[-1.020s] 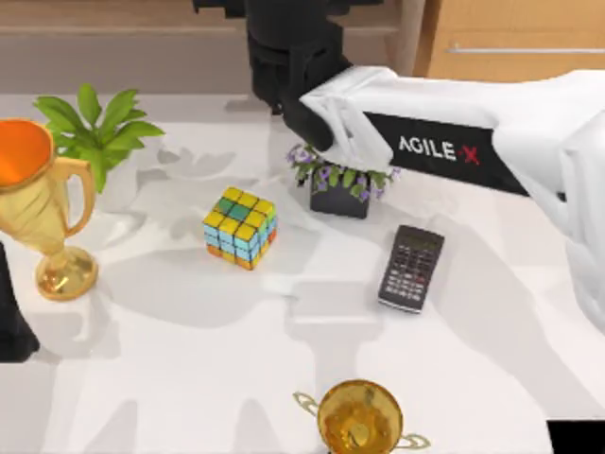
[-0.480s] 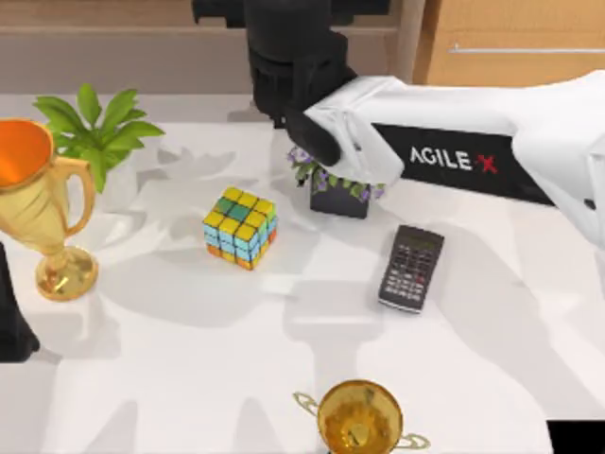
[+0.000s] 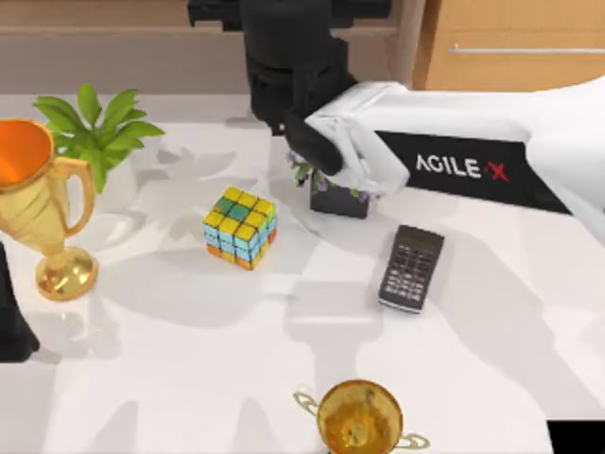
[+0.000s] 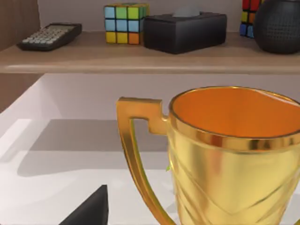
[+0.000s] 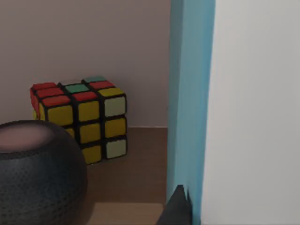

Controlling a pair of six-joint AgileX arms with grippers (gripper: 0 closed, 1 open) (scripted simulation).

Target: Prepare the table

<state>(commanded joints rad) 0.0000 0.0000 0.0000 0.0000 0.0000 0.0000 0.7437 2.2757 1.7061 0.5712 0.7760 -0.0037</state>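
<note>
The white table (image 3: pixel 189 378) spreads across nearly the whole top view. At its far left edge stands a gold trophy cup (image 3: pixel 38 203) with an orange inside, and the left arm sits dark at the lower left corner beside it; whether its gripper is released or clenched cannot be told. In the left wrist view the same cup (image 4: pixel 234 154) looms close, with a wooden shelf (image 4: pixel 140 58) behind it. Just right of the cup in the top view is a leafy green plant (image 3: pixel 95 128). Near the middle lies a colourful puzzle cube (image 3: pixel 240 227). Right of it a small dark pot of purple flowers (image 3: pixel 338 197) sits under the right arm (image 3: pixel 454 156), which reaches in from the right edge; its gripper's state cannot be told either. A black calculator (image 3: pixel 411 268) lies lower right of the pot. A second gold trophy (image 3: pixel 359 416) stands at the bottom edge, centre.
</note>
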